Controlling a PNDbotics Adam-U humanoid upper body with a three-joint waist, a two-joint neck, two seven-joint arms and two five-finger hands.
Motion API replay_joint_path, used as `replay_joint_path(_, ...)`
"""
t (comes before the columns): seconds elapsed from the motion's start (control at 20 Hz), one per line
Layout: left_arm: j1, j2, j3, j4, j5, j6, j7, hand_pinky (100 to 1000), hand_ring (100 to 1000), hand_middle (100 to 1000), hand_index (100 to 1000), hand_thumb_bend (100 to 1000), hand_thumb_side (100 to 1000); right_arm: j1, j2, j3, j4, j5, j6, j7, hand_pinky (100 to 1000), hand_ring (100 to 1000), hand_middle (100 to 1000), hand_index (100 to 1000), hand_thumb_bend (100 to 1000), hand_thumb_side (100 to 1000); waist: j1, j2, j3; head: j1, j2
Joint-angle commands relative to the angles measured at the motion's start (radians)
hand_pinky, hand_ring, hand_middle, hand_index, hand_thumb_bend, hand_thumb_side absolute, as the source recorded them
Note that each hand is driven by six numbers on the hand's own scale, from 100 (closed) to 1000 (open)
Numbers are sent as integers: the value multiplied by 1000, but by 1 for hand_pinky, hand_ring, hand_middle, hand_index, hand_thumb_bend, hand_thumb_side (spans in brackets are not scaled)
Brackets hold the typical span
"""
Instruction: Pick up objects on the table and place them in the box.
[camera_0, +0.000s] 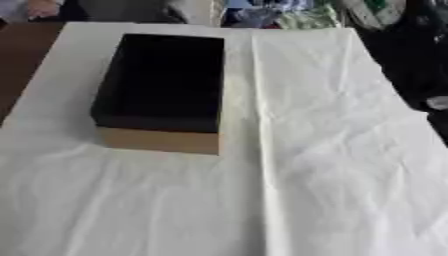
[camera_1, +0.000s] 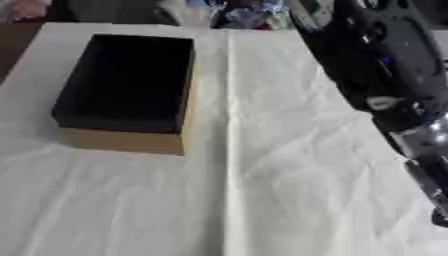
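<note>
Right eye view: one box (camera_1: 131, 90), dark inside, far left on white-clothed counter (camera_1: 262, 190); one arm (camera_1: 385, 75) along right edge, fingers' state untellable.

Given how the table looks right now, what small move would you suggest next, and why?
Probably hold and look around: the black-lined cardboard box sits open on the white tablecloth, but no loose object shows on it. The right arm hangs at the right edge, its hand not visible.
</note>
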Motion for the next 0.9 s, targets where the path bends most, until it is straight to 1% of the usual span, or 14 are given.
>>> replay_joint_path(0.05, -11, 23, 3, -19, 1, -4, 2, 972, 709, 677, 868, 100, 560, -10, -27, 15, -67, -35, 68, 27, 823, 794, 585, 574, 100, 100, 2, -25, 3, -17, 5)
replay_joint_path(0.2, -11, 23, 3, -19, 2, -5, 2, 972, 709, 677, 868, 100, 559, -4, -20, 41, -93, -53, 100, 41, 823, 794, 589, 581, 100, 100, 2, -26, 4, -38, 6)
replay_joint_path(0.45, -14, 23, 1, -19, 4, -5, 2, 972, 709, 677, 868, 100, 557, -1, 10, 84, -92, -52, 143, 50, 823, 798, 602, 600, 100, 100, 3, -28, 8, -50, 1)
replay_joint_path(0.65, -14, 22, 1, -19, 5, -4, 2, 972, 710, 677, 867, 100, 557, -3, 37, 108, -73, -42, 157, 46, 822, 798, 602, 606, 100, 100, 2, -29, 11, -50, 0)
replay_joint_path(0.9, -16, 20, -1, -19, 6, -3, 1, 972, 710, 677, 867, 100, 557, -14, 86, 132, -28, -25, 166, 35, 823, 799, 606, 612, 100, 100, 2, -28, 16, -54, -1)
